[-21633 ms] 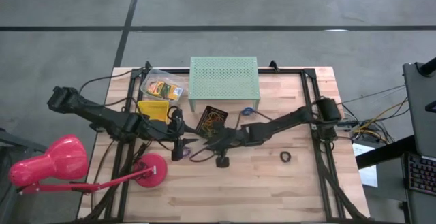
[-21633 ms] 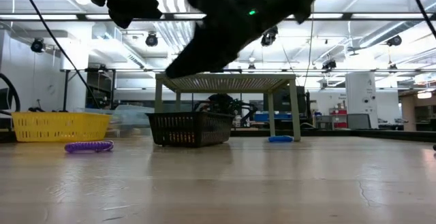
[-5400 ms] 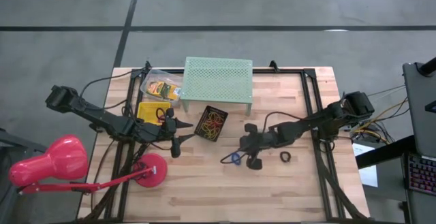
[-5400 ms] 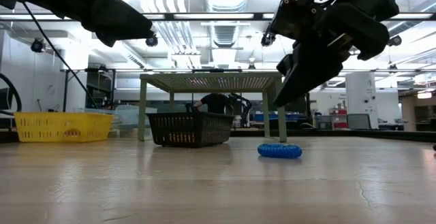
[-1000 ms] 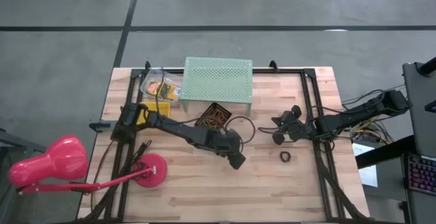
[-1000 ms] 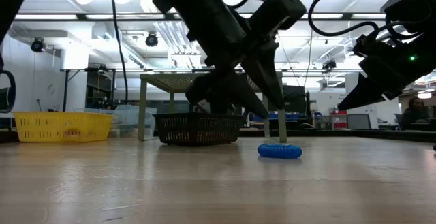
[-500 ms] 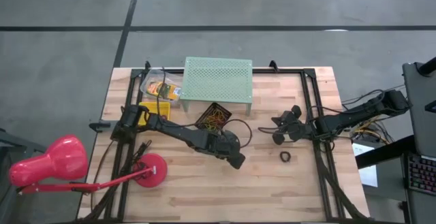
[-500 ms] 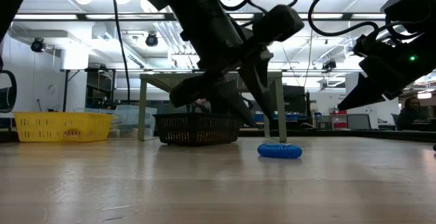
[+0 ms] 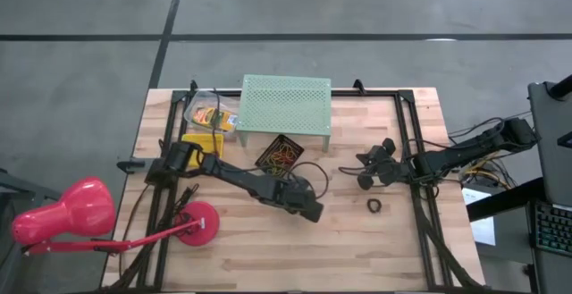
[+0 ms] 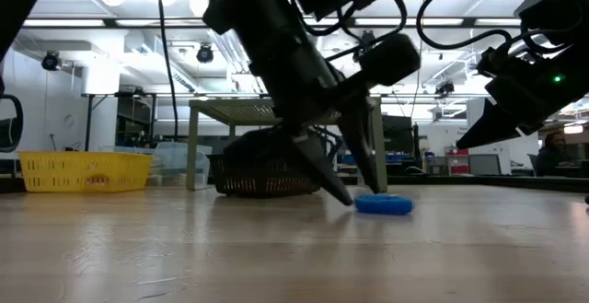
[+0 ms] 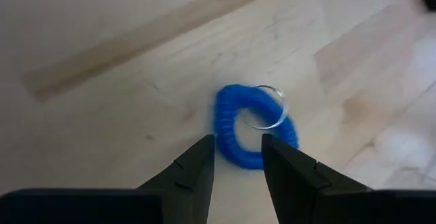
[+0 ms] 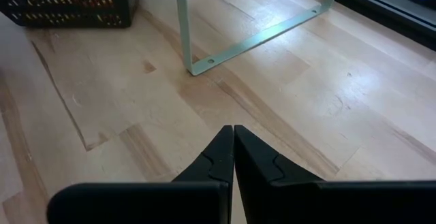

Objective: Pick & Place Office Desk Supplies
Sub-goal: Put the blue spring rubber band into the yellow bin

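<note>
The left gripper (image 11: 236, 157) stood low over the table (image 9: 375, 249), its fingers (image 11: 196, 166) partly apart and straddling the near rim of a blue coiled ring (image 11: 255, 125) that lay flat on the wood; whether they gripped it could not be told. A thin metal loop (image 11: 267, 108) lay on the ring's far side. To the right, a small black ring (image 9: 374, 205) rested on the table near the right gripper (image 9: 362, 171), whose fingers were pressed together on nothing. Beyond, a black basket (image 9: 278, 154) of coloured rubber bands sat before the mint-green stand (image 9: 286, 105), with a yellow basket (image 9: 202, 143) and a clear box (image 9: 210, 112) farther left.
</note>
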